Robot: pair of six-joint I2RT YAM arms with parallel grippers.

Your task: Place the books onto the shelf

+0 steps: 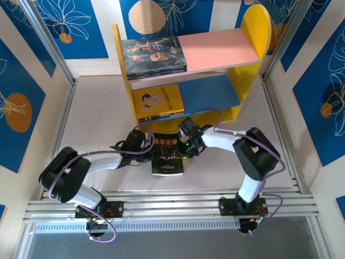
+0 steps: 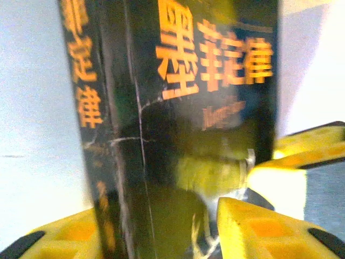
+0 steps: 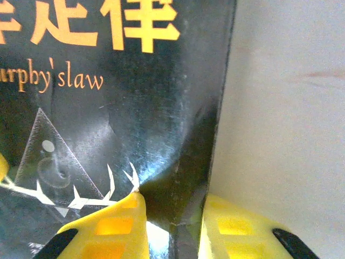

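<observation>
Top external view: a small wooden shelf with yellow sides stands at the far end of a pale table. A stack of dark books lies flat on the left of its pink upper board. A yellow book with a cartoon figure lies on the left of the blue lower board.

A black book with orange lettering lies on the table just in front of the shelf, between the two arms. The left gripper meets its left edge and the right gripper its upper right edge.

Left wrist view, blurred: the black book stands close to the lens, its spine facing the camera. The left gripper straddles that spine edge, one yellow finger on each side. I cannot tell whether the fingers press the book or only flank it.

Right wrist view: the right gripper pinches the right edge of the black book, one yellow finger over the glossy cover, the other on the table side.
</observation>
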